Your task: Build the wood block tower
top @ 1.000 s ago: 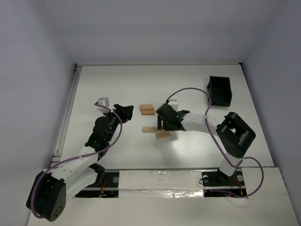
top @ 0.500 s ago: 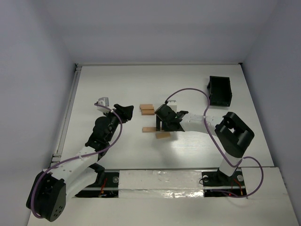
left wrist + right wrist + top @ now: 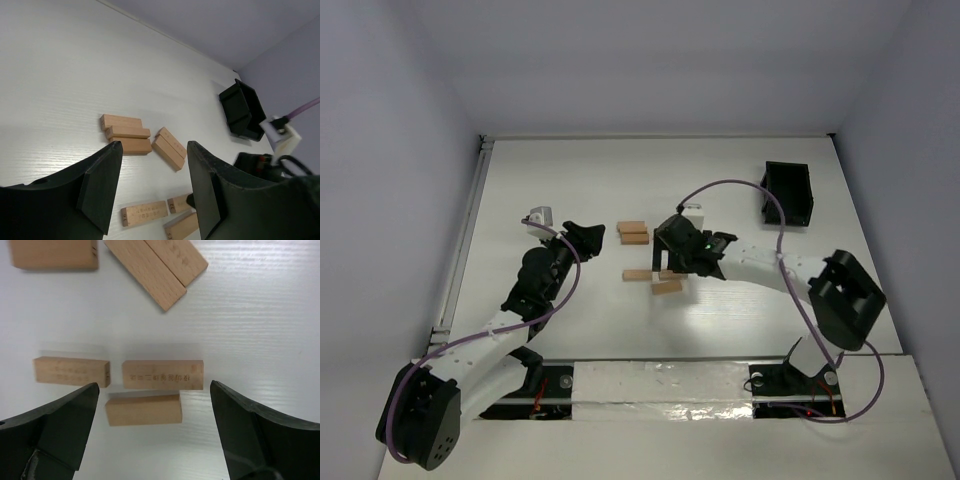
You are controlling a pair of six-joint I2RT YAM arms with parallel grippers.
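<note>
Several light-tan wooden blocks lie flat on the white table. A small stack sits mid-table, also in the left wrist view, with a side-by-side pair next to it. Three loose blocks lie nearer: one at the left, one in the middle and one just below it. My right gripper is open and empty, hovering above these loose blocks with its jaws wide on either side. My left gripper is open and empty, left of the blocks.
A small black plastic box stands at the far right, also in the left wrist view. Purple cables loop over both arms. The table's raised left edge runs along the left side.
The right arm's elbow has swung out to the right and nearer, and its gripper has turned and shifted slightly right over the loose blocks. The left arm and the blocks have not moved.
</note>
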